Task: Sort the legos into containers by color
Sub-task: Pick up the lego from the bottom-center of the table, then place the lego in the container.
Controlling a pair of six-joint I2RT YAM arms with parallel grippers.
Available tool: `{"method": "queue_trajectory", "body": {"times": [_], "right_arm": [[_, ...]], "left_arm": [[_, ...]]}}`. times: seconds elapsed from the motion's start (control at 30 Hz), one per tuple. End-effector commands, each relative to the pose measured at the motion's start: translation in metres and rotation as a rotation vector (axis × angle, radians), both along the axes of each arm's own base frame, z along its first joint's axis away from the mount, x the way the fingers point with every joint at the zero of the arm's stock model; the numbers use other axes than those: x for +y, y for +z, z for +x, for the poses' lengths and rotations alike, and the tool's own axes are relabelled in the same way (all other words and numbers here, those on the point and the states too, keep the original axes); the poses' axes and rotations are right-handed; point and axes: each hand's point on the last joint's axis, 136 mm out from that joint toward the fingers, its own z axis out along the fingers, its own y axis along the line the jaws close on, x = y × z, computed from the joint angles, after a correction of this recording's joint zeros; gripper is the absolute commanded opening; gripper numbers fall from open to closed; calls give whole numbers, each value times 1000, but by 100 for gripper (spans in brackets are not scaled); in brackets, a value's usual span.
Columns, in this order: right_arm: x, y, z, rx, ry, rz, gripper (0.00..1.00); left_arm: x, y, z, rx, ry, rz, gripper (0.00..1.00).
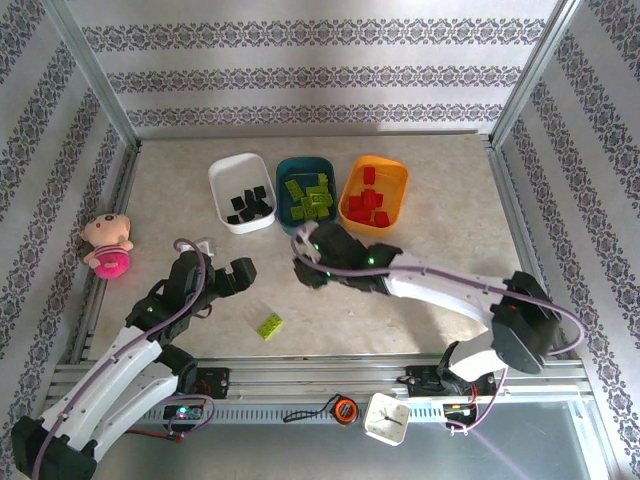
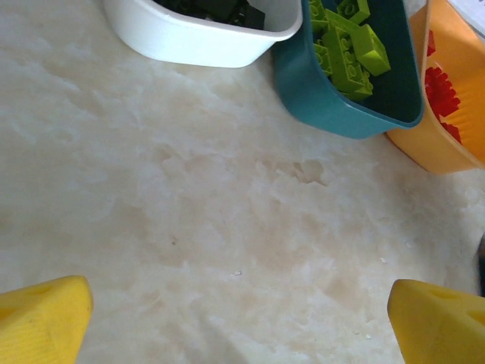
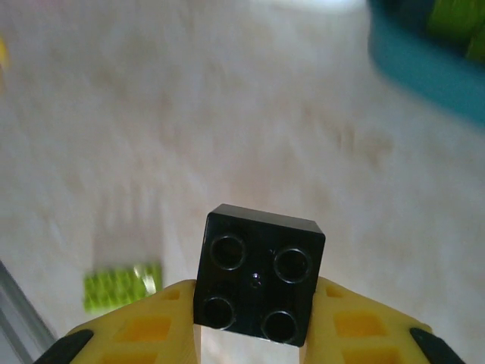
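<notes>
My right gripper (image 1: 307,262) (image 3: 258,303) is shut on a black lego (image 3: 259,277), held clear above the table in front of the teal container (image 1: 304,161). A lime green lego (image 1: 269,325) (image 3: 121,287) lies on the table nearer the front edge. The white container (image 1: 216,190) (image 2: 197,45) holds black legos, the teal one (image 2: 318,98) green legos, and the orange one (image 1: 378,160) (image 2: 439,152) red legos. My left gripper (image 1: 222,265) (image 2: 239,318) is open over bare table, below the white container, with nothing between its fingers.
A pink-and-cream doll (image 1: 107,245) lies at the left edge of the table. Metal frame rails run along the sides and front. A small white tray (image 1: 385,418) sits on the front rail.
</notes>
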Motion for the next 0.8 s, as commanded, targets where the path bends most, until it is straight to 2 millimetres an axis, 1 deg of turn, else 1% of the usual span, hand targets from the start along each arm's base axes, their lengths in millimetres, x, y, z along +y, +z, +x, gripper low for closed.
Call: {"method": "queue_trajectory", "body": {"times": [0.0, 0.03, 0.13, 0.2, 0.23, 0.37, 0.53, 0.57, 0.6, 0.67, 0.7, 0.77], "right_arm": [[37, 19, 36, -45, 62, 63, 23], [49, 31, 51, -52, 63, 100, 22], [77, 37, 91, -48, 49, 154, 22], [92, 34, 114, -45, 40, 166, 22], [99, 36, 126, -46, 30, 180, 22], [121, 18, 166, -13, -8, 201, 23], [136, -3, 199, -1, -55, 204, 28], [138, -5, 205, 3, -65, 213, 31], [140, -6, 209, 8, -72, 222, 36], [144, -2, 216, 13, -74, 246, 51], [146, 3, 216, 12, -67, 259, 55], [145, 17, 215, -3, -58, 277, 59]], "left_arm": [[8, -14, -10, 54, 32, 18, 100], [7, -15, -11, 60, 27, 17, 100], [6, -19, -13, 72, 18, 13, 100], [4, -21, -14, 76, 9, 7, 100], [3, -22, -14, 79, 7, 2, 100], [-4, -27, -16, 87, -22, -25, 100], [-8, -34, -19, 103, -49, -41, 100], [-10, -35, -20, 106, -56, -43, 100], [-11, -35, -21, 107, -64, -48, 100], [-15, -35, -22, 108, -88, -53, 100], [-16, -34, -23, 108, -97, -54, 100], [-22, -33, -24, 114, -134, -64, 100]]}}
